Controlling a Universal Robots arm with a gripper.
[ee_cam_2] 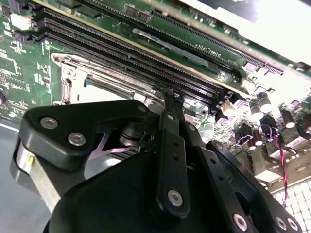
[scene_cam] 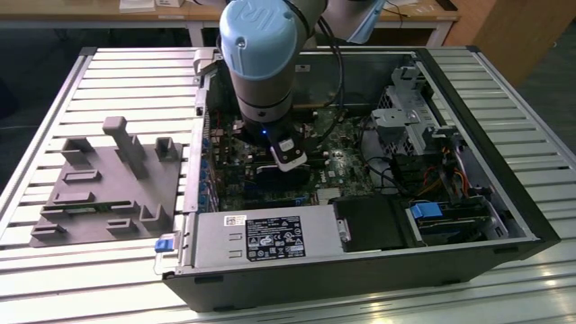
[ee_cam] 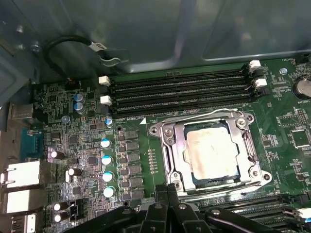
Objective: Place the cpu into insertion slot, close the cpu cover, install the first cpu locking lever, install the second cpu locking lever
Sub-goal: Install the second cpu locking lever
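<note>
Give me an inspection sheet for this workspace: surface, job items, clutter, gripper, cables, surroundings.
Surface: slatted metal table carrying an open computer case.
Job items: cpu lies flat in the insertion slot on the green motherboard; cpu cover lies down around it, framing the chip.
Clutter: grey holder block on the table, at the exterior view's left of the case.
Gripper: gripper is low over the board at the socket's edge; it is shut and empty.
Cables: black cable looped against the case wall; red and orange wires near the drive bays.
Surroundings: wooden desks behind the table.
</note>
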